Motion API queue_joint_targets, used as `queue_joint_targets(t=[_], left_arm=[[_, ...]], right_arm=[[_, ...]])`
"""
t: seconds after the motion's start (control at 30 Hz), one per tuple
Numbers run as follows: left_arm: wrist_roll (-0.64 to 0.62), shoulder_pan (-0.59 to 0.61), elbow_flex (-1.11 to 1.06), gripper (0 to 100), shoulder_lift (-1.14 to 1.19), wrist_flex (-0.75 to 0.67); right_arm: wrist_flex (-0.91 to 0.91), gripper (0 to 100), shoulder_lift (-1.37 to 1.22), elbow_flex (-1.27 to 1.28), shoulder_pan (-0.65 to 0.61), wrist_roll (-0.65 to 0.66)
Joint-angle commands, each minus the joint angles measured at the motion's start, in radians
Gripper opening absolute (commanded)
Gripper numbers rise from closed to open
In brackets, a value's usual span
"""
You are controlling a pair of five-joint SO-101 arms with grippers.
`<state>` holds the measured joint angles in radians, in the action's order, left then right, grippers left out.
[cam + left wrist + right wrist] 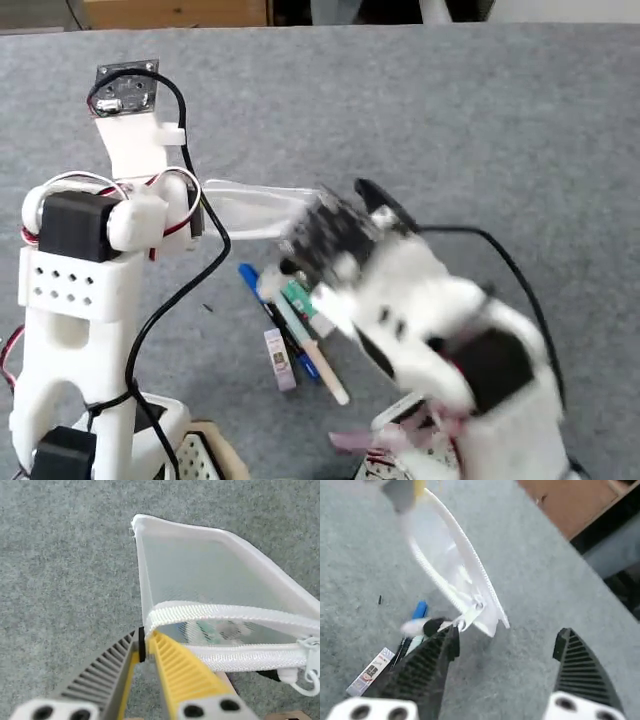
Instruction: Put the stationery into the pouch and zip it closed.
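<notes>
Right gripper (509, 640) splayed, empty | pens (310, 350) just beside it | left gripper (144, 642) pinches pouch (200, 575) corner, pouch lengthwise toward right gripper

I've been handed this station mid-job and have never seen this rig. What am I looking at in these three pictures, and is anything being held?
You are seeing two small white robot arms at a grey table. The high view comes from a fixed camera looking down. The other two come from a camera on each arm's wrist, looking out past that arm's own gripper. The yellow-and-grey left gripper is clamped on one corner of the white mesh pouch, whose zip looks open. The black right gripper is open, holds nothing and hovers near the pouch. The stationery, several pens and a small labelled piece, lies on the table beside the pouch.
</notes>
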<state>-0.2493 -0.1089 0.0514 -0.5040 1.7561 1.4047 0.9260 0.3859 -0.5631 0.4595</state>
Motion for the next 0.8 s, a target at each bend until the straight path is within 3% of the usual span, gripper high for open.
queue_joint_targets(t=[0.0, 0.27, 0.53, 0.77], left_arm=[[-0.008, 0.001, 0.002, 3, -0.011, 0.006], [-0.005, 0.018, 0.051, 3, 0.0, 0.005], [-0.005, 0.056, 0.062, 3, 0.002, 0.005], [-0.005, 0.096, 0.047, 3, 0.017, 0.002]], right_arm=[[-0.038, 30.9, -0.113, -0.068, 0.014, 0.003], [0.006, 30.8, -0.255, -0.094, -0.026, 0.012], [-0.078, 30.7, -0.312, -0.058, -0.043, 0.012], [0.063, 30.7, -0.173, -0.094, -0.107, 0.031]])
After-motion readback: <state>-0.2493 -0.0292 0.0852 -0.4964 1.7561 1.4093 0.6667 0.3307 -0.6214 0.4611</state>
